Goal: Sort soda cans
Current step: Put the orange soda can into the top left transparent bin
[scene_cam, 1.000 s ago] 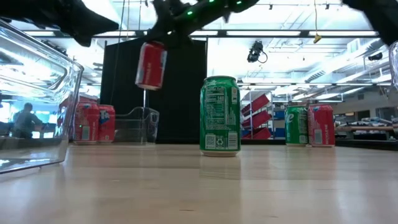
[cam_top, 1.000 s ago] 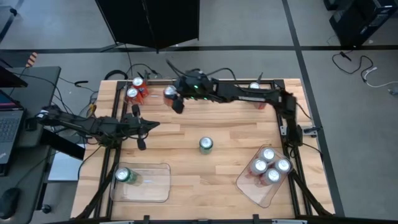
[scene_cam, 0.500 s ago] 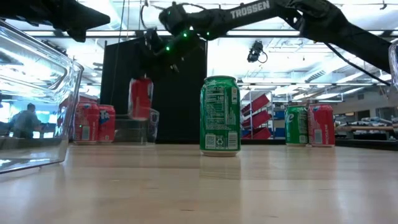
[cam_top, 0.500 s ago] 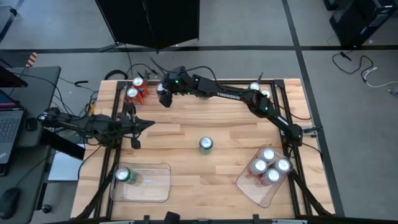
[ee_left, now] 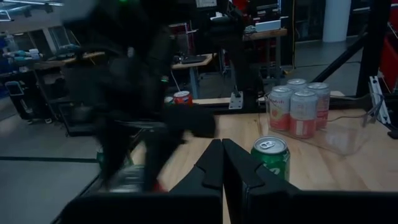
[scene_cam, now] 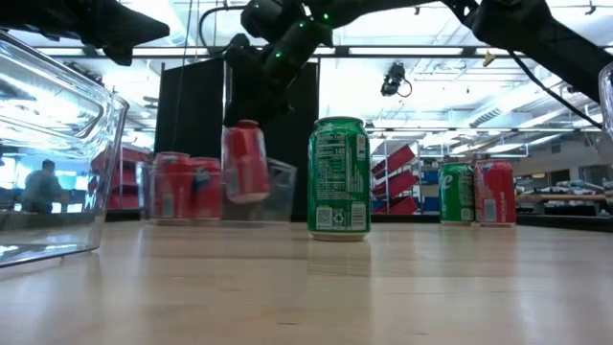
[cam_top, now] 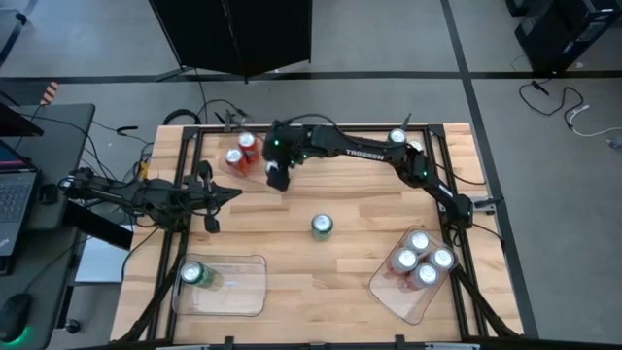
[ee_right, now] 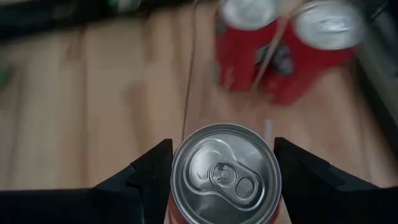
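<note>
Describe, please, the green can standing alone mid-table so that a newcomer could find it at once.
Start from the wooden table and go to its middle, between the two clear trays at the near edge. There a green can stands upright on bare wood. Unlike every other can, it sits in no tray, in no gripper, and beside no other can.

Wooden desk [cam_top: 321, 272] and its load

A green can [cam_top: 322, 227] stands mid-desk, near the right hand [cam_top: 277, 175]; clear trays [cam_top: 255, 167] sit beside that hand and far off at two corners [cam_top: 238, 285] [cam_top: 400, 292]; two cans [cam_top: 397, 137] stand at the back edge.
</note>
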You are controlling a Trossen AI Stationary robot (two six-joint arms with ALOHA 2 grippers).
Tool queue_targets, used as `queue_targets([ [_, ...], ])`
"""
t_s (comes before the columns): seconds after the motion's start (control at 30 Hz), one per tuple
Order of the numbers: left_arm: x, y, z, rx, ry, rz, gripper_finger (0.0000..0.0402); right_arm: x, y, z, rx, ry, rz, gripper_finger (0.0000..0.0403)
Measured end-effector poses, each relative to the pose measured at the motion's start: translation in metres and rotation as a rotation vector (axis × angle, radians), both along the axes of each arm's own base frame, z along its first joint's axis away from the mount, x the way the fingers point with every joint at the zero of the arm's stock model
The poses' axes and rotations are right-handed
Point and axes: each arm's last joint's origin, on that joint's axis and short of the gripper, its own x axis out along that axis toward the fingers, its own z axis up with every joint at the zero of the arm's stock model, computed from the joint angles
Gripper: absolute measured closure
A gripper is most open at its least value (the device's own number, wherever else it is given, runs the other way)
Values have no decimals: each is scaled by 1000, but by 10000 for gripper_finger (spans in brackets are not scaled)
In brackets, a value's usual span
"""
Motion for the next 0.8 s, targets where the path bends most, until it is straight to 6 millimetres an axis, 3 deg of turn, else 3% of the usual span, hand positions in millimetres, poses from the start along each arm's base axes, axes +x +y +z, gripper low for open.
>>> queue_targets([
  [0.1, 0, 0, 0, 0, -1, 0, 401, 1, 16, -4, 8, 45, 29, 171],
  [0.2, 0, 0, 0, 0, -1, 0, 401, 8, 22, -1, -48, -20, 4, 171],
  [0.33, 0, 0, 0, 0, -1, 0, 401, 13, 11, 1, -116, -88, -67, 171],
  [0.5, 0, 0, 0, 0, 1, 0, 401, 10, -6, -11, -93, -63, -134, 171],
  [0.8, 0, 0, -2, 4, 16, 0, 401, 9, -8, -41, -106, -14, -201, 171],
])
